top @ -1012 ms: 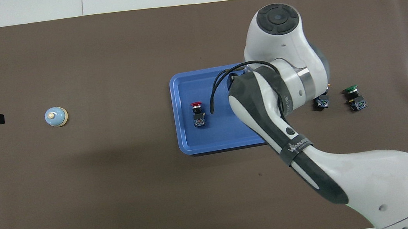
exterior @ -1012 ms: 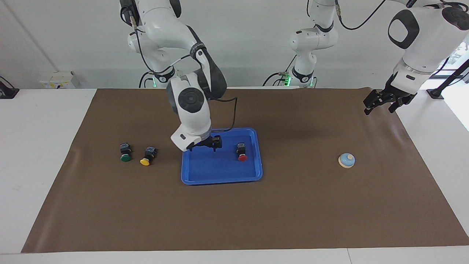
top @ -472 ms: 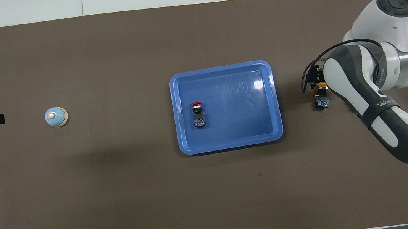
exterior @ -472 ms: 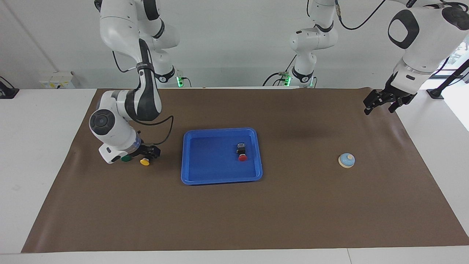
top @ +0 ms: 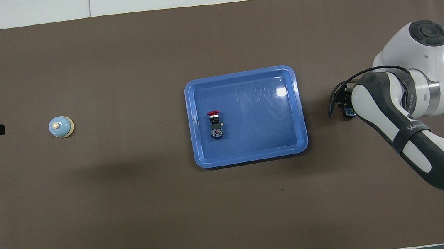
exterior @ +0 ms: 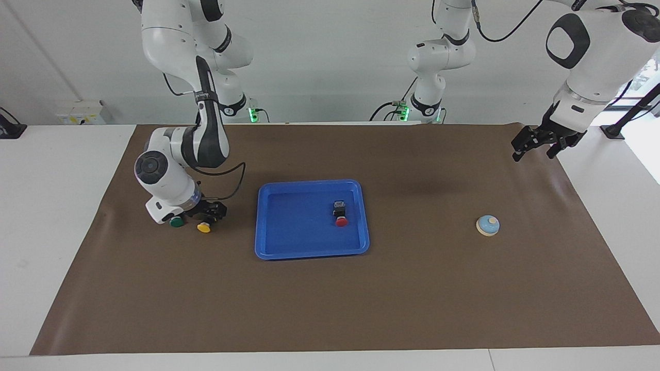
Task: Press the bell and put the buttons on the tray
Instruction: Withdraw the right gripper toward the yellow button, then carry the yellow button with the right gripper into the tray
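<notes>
Right now the right gripper [exterior: 208, 212] is sitting low over the yellow button [exterior: 204, 226], down at the right arm's end of the table, with its fingers spread wide on either side of the button's black body. Whether the fingers are actually touching the body is not something the views are settling; the overhead view is only giving a sliver of that body past the arm's wrist. The green button [exterior: 176, 222] is lying just beside the yellow one, closer to the table's end, with its cap peeking out under the white wrist housing. Both are resting on the brown mat [exterior: 412, 299], outside the tray [exterior: 289, 247].

The tray is sitting around the middle of the mat, and the red button [exterior: 340, 216] is lying inside it, on the side toward the left arm's end, tipped over with its red cap pointing away from the robots.

Over at the left arm's end, the bell [exterior: 488, 225] is standing upright and alone on the mat, well apart from the tray. The left gripper [exterior: 536, 144] is waiting up in the air over the mat's short edge at its end of the table, its jaws standing apart and holding nothing, well clear of the bell.
</notes>
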